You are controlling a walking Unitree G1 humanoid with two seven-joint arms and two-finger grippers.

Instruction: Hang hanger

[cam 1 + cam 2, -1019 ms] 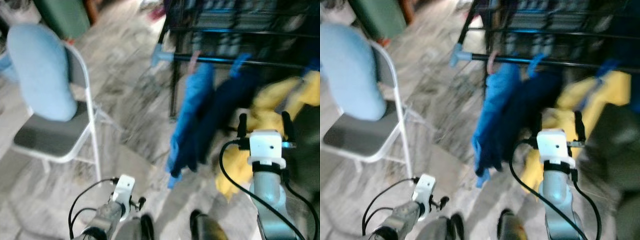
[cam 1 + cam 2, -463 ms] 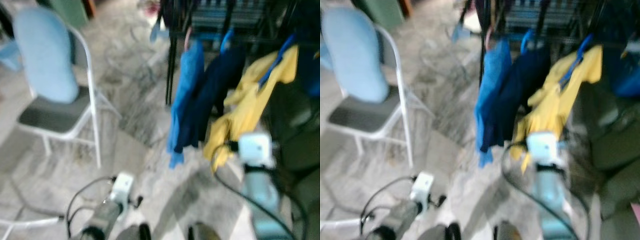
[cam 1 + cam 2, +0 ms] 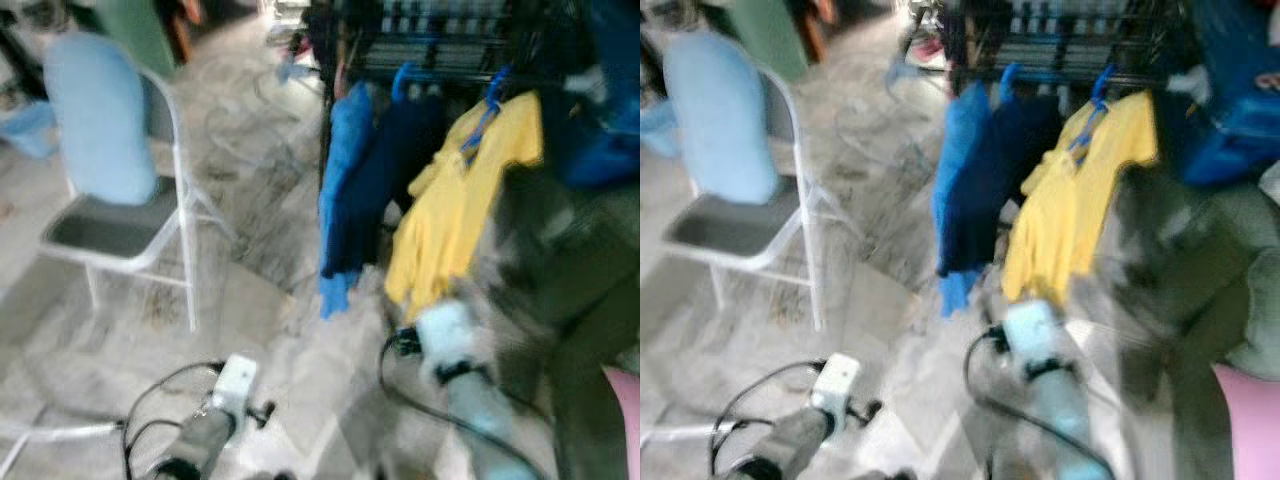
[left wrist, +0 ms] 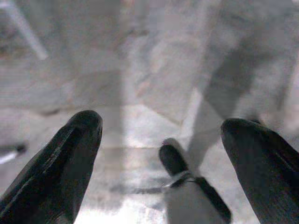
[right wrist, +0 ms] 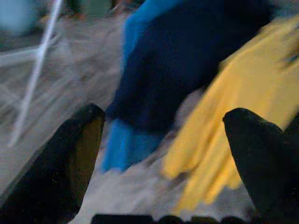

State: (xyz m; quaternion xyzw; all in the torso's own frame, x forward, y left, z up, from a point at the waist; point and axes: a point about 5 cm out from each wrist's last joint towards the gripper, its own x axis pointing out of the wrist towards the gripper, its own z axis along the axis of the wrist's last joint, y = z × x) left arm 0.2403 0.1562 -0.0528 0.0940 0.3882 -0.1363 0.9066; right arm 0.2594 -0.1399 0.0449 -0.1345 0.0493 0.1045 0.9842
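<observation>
- Hanger [image 3: 484,100], blue, hangs on the dark rack [image 3: 440,40] at the far right of the scene, hook over the rail, carrying a yellow shirt [image 3: 455,205].
- Left of the yellow shirt on the same rail hang a navy garment [image 3: 385,180] and a blue garment [image 3: 340,190], touching one another; the blue garment's lower end reaches lower than the navy one's.
- Rack holds indistinct items on its upper shelves; blur prevents identification.
- Right gripper [image 5: 163,135]: fingers [image 5: 70,158] spread wide, nothing between them. Its wrist view faces the navy and yellow garments, apart from both.
- Right arm [image 3: 460,370] sits low at the near right, below the yellow shirt, heavily blurred, with a black cable looping at the wrist.
- Left gripper [image 4: 159,154]: fingers [image 4: 65,158] spread wide, holding nothing, pointing down at the grey marbled floor [image 3: 260,230].
- Left arm [image 3: 215,420] hangs low at the near left, cable looped beside it.
- Folding chair [image 3: 130,230], white frame and grey seat, stands at the far left, well apart from the rack, with a pale blue cushion [image 3: 95,115] against its back.
- Dark green mass [image 3: 580,290] lies right of the yellow shirt; too blurred to identify.
- Blue bag-like item [image 3: 600,90] sits at the far right above it.
</observation>
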